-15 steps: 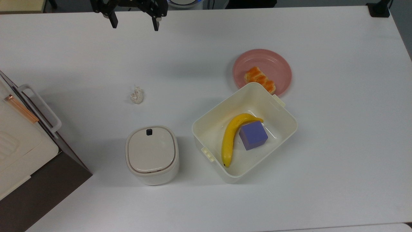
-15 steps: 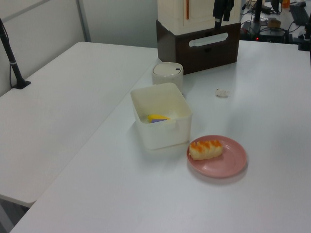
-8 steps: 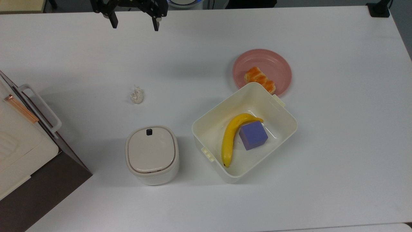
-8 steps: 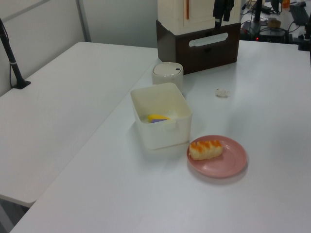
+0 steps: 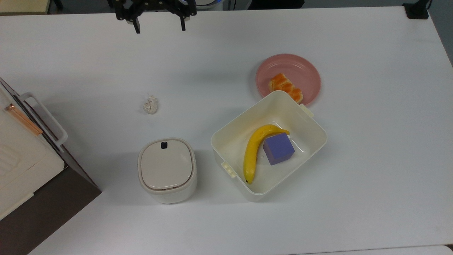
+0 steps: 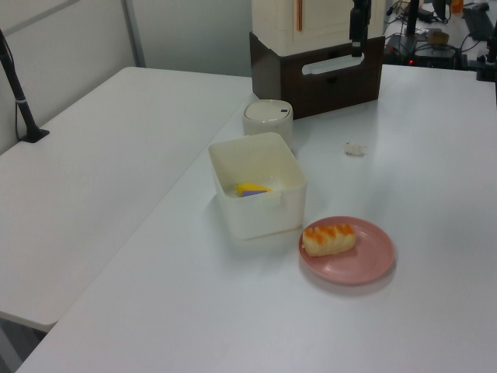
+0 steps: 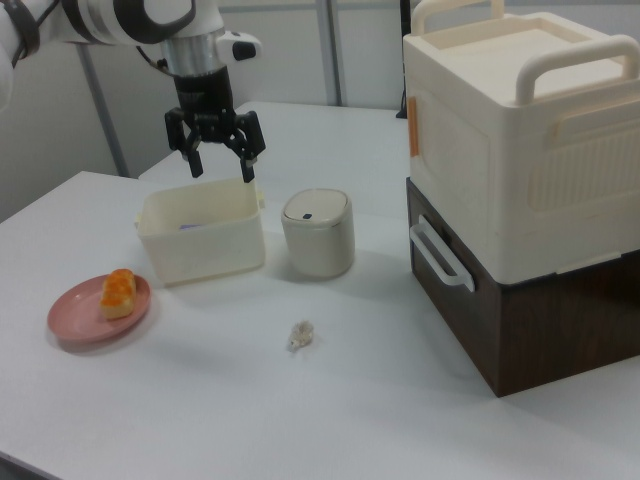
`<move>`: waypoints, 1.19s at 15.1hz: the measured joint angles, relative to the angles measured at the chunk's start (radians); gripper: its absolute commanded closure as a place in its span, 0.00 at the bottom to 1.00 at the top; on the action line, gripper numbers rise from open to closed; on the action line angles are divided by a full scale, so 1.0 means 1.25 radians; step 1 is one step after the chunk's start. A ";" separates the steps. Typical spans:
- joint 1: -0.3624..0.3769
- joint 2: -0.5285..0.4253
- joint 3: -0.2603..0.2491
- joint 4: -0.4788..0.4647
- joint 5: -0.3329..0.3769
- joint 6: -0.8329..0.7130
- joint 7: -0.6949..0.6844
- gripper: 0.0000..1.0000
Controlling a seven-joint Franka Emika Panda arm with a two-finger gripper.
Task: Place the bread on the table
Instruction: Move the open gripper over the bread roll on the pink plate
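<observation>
bread (image 5: 285, 87), glossy orange-brown, segmented

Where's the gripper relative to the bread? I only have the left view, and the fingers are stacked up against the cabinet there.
Observer: In the top view the gripper hangs over bare table near the far edge. The bread is well off to the top view's right of it, on the pink plate.
Operator: Open or shut?
Observer: Open. The top view shows both fingers spread wide with nothing between them.
Operator: What's the yellow bit in the box?
Observer: A whole banana, curved along a purple cube on the floor of the cream box.
</observation>
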 measured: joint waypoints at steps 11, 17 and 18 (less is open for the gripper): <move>0.094 -0.074 0.123 -0.334 -0.158 0.236 0.119 0.00; 0.210 -0.083 0.124 -0.432 -0.211 0.347 0.322 0.00; 0.227 -0.083 0.125 -0.435 -0.212 0.347 0.344 0.00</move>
